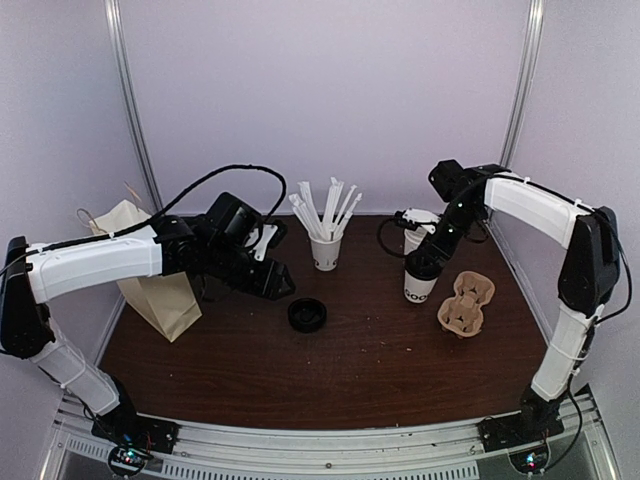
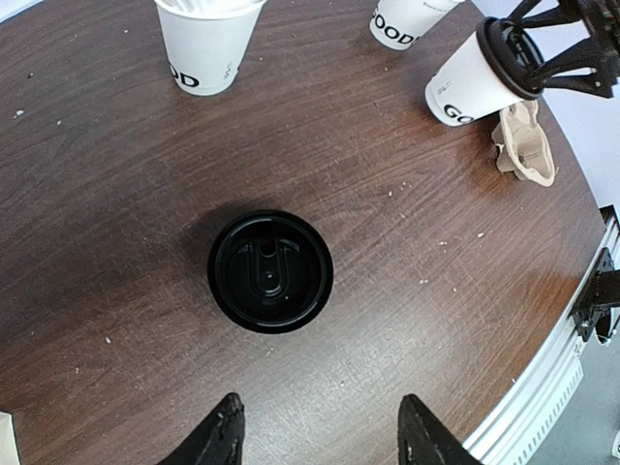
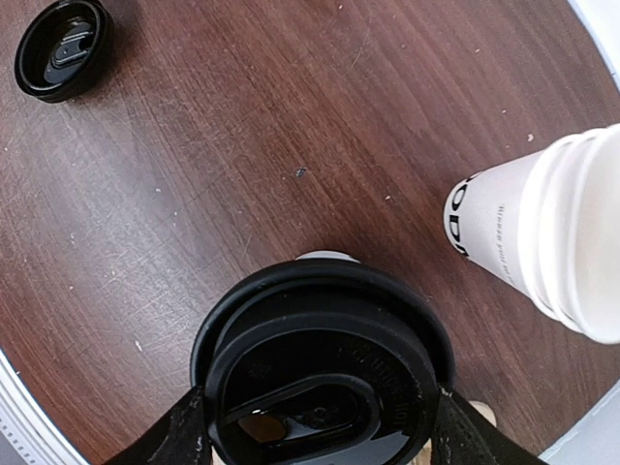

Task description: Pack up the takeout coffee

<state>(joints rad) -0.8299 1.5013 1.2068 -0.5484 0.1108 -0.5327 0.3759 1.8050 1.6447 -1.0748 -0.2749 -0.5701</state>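
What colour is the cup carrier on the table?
Tan brown cup carrier, best in top external view.

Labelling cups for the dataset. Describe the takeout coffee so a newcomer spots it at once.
Look at the right side of the brown table, where the right gripper reaches down beside the cardboard carrier. The takeout coffee is the white cup between its fingers. It alone wears a black lid; the stack of cups behind it and the straw cup are lidless.

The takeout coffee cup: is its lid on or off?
On: the black lid covers the white cup's mouth, between the right fingers.
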